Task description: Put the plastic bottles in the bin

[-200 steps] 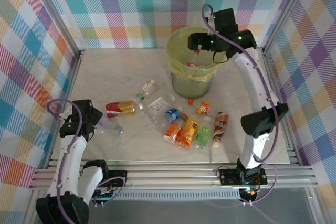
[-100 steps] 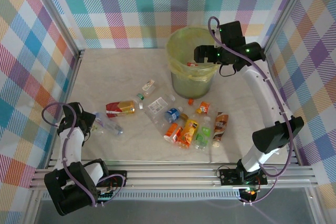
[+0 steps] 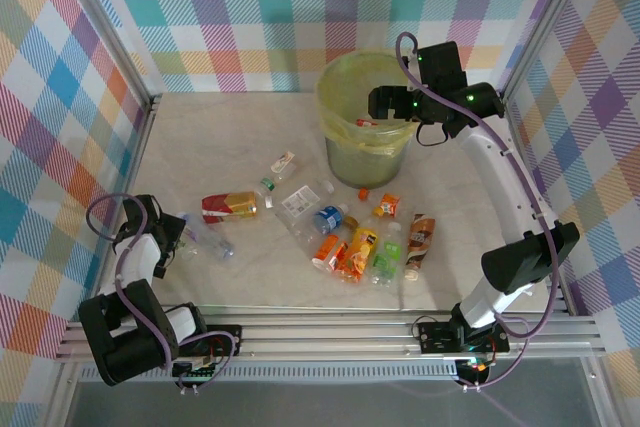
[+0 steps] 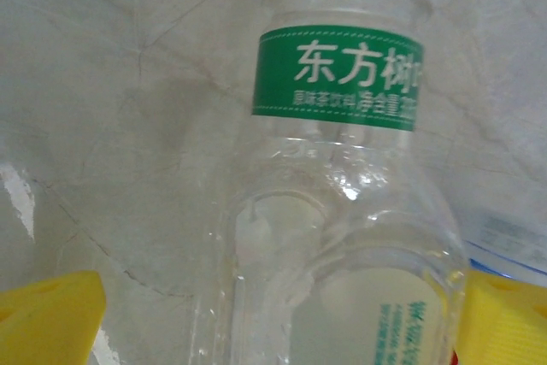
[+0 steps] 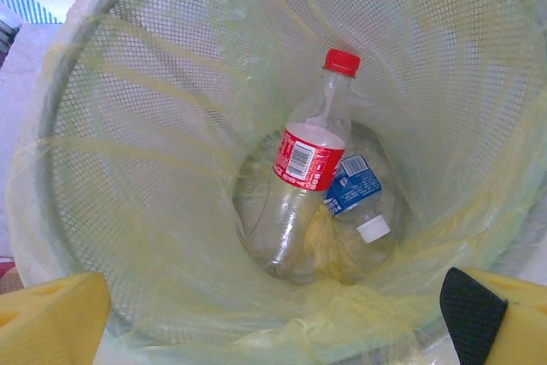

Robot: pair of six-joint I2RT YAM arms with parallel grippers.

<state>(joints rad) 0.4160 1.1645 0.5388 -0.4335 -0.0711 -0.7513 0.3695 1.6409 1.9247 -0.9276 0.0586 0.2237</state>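
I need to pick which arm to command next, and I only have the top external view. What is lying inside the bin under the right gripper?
Observer: The right wrist view shows two bottles at the bottom of the bin: a red-labelled bottle with a red cap, and beside it a blue-labelled bottle with a white cap.
Operator: Is the right gripper carrying anything?
Observer: No. The right gripper is open above the bin, with nothing between its fingers.
Operator: And the left?
Observer: The left gripper is open around a clear bottle with a green label that lies on the table. It has not closed on the bottle.
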